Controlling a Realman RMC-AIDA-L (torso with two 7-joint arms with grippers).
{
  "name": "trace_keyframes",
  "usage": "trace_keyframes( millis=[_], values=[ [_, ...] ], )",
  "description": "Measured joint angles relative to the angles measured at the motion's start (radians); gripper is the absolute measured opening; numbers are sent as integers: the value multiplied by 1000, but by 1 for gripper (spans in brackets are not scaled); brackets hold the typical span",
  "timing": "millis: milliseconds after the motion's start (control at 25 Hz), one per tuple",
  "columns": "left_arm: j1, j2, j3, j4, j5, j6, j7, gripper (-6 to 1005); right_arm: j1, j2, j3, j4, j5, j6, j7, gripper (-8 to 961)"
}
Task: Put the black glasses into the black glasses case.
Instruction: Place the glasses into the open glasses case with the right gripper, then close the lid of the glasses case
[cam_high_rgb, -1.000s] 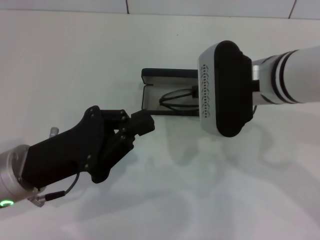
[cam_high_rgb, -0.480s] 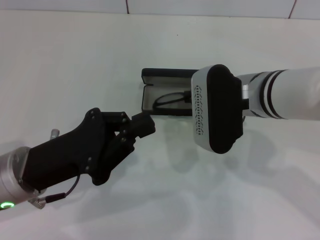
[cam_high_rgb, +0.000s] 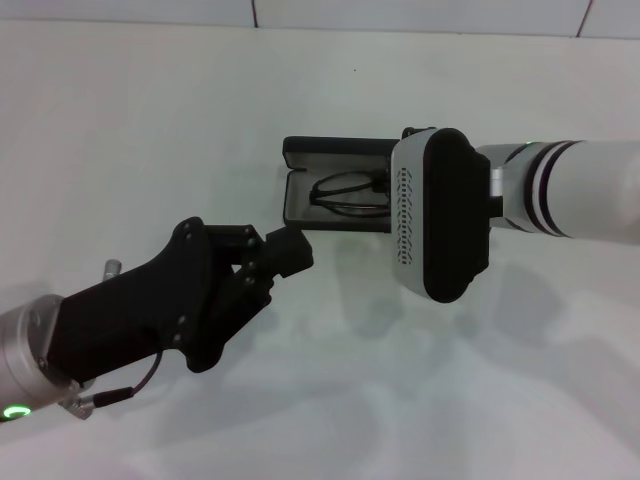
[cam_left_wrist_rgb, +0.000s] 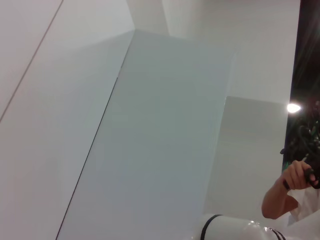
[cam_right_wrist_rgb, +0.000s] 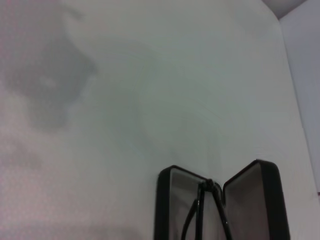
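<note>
The thin black-framed glasses (cam_high_rgb: 345, 192) are held over the open black hard-shell case (cam_high_rgb: 300, 152) with pale lining on the white bench (cam_high_rgb: 150, 120), the right gripper (cam_high_rgb: 388, 188) gripping them, the left gripper (cam_high_rgb: 285, 250) clenched empty nearby.

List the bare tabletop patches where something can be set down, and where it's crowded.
Free: the white table to the left of the open black hard-shell glasses case, and the near stretch between both arms. Crowded: around the case, where the right gripper holds the thin black-framed glasses and the left gripper sits close.
</note>
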Motion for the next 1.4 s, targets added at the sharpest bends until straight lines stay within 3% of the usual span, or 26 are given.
trace_keyframes(
  millis=[560, 1120, 1400],
  values=[
    [-3, -8, 0, 0, 0, -2, 8, 44, -1, 0, -30, 69, 9, 117, 5, 77],
    [0, -9, 0, 0, 0, -2, 12, 44, -2, 0, -28, 75, 20, 118, 7, 78],
    [0, -9, 2, 0, 0, -2, 12, 44, -10, 0, -31, 70, 22, 112, 7, 125]
  ],
)
